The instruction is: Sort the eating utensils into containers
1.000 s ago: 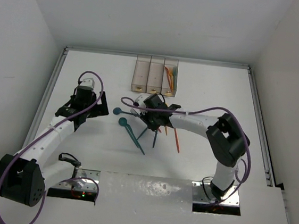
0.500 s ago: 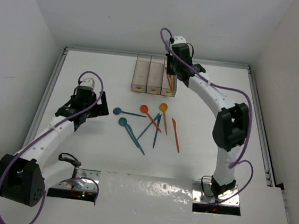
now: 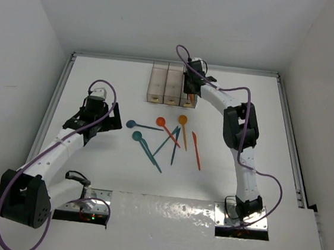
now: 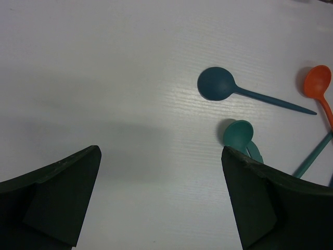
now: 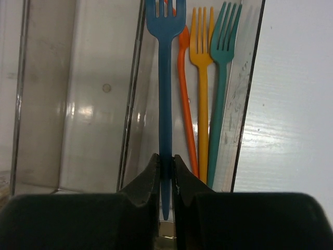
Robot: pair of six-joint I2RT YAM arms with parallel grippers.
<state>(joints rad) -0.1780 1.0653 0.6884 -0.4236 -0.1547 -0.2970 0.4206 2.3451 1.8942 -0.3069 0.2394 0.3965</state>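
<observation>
The right gripper (image 5: 165,161) is pinching the blue fork (image 5: 165,78) by its handle, jaws pressed against it on both sides. It is hanging over the rightmost of the containers (image 3: 166,84), at 12 o'clock on the table (image 3: 246,109). An orange utensil (image 5: 183,104), a yellow fork (image 5: 202,78) and a teal fork (image 5: 222,67) are already lying in that bin. The neighbouring bin is showing nothing inside in the right wrist view.

The left gripper (image 4: 160,156) is hovering with jaws spread wide and holding nothing, at 9 o'clock of the loose pile. Its nearest piece is the dark blue spoon (image 4: 216,83).

Judging by this, the forks are nearly sorted. The spoons and knives are lying scattered mid-table, among them a yellow spoon (image 3: 161,122), an orange spoon (image 3: 183,119) and an orange knife (image 3: 196,149). Most of the sorting is waiting to be done.
</observation>
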